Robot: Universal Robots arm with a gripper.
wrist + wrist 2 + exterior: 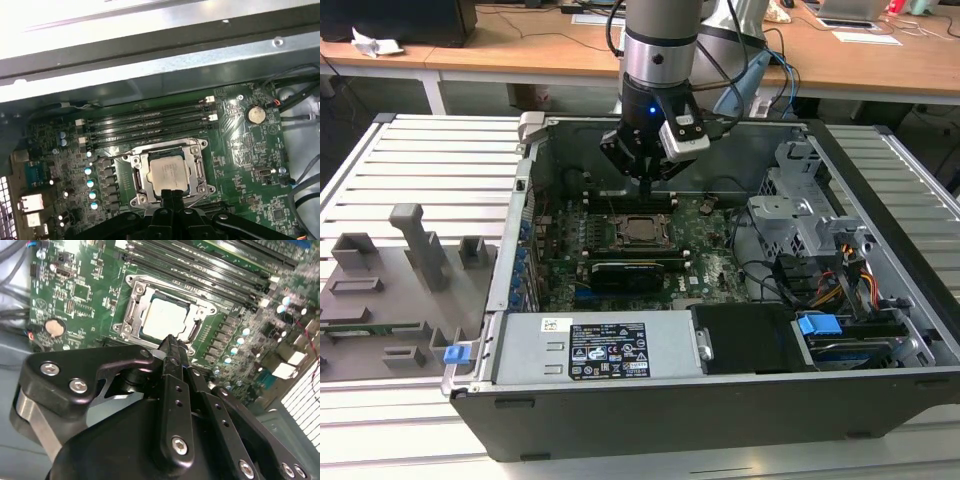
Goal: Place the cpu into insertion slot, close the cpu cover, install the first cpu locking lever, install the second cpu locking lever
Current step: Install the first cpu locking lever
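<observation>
The gripper [172, 340] has its two fingers [165, 196] pressed tight together, with nothing between them. It hangs just above the cpu [167, 172], near one edge of it. I cannot tell if it touches. The cpu lies flat on the green board [250, 150], inside the window of the cover [199, 172]. The board is in an open case [650, 400] on a grey table [430, 160]. Grey holders [415, 245] stand on the exterior view's left. Wooden desks [520, 40] are behind.
</observation>
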